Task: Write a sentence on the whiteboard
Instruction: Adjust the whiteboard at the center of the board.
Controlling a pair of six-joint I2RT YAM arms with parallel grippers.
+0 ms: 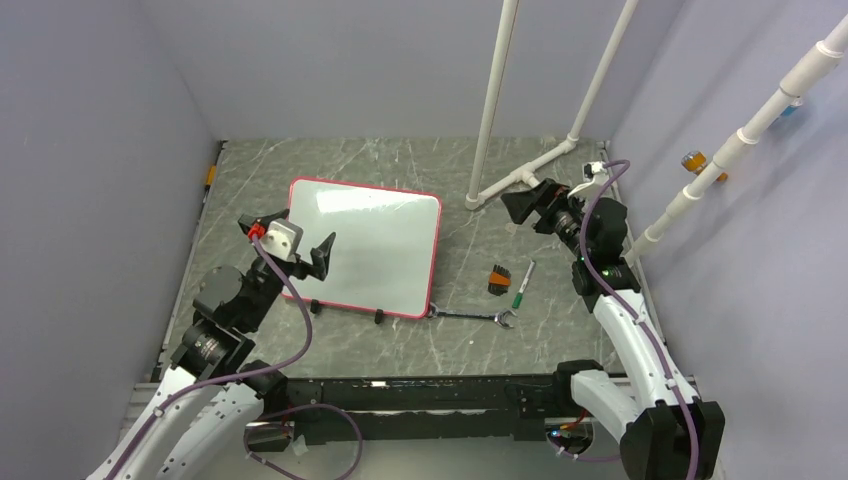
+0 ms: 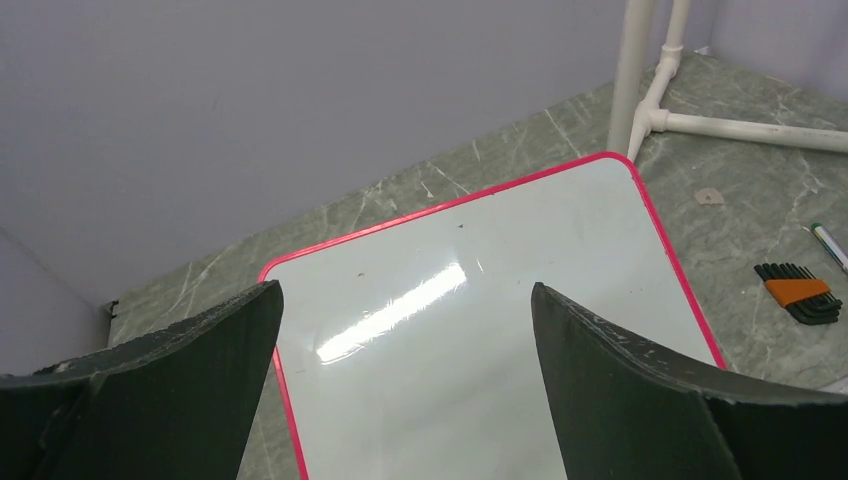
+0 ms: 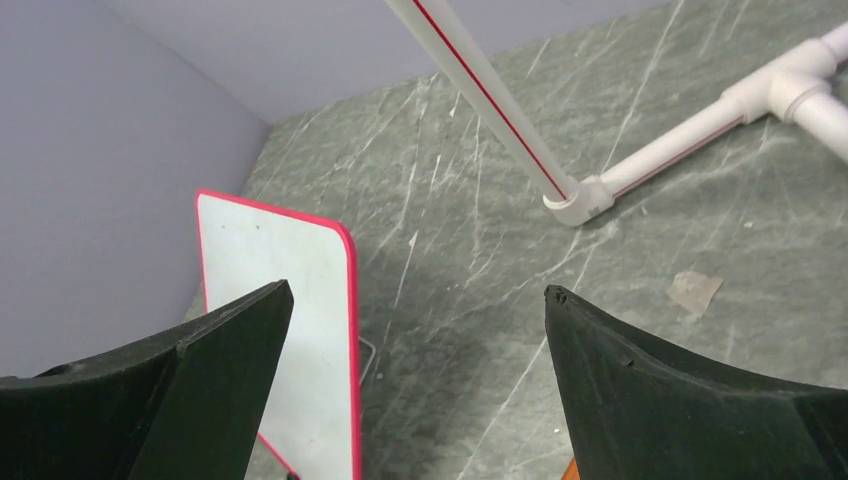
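Veined grey tabletop point(image 1: 400, 170), glossy red-rimmed whiteboard point(image 1: 370, 250); L end effector point(image 2: 405, 300), R end effector point(image 3: 418, 292) spread.

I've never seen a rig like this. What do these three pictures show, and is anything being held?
Two robot arms are bolted to a table. One picture looks down from above and behind them; the other two come from cameras on each wrist, so the dark wedges are that arm's own fingers. On the table lie a blank whiteboard, a marker, a hex key set, a wrench and a white pipe frame. The left end effector hangs above the whiteboard, the right end effector near the pipe frame; both are open and empty.
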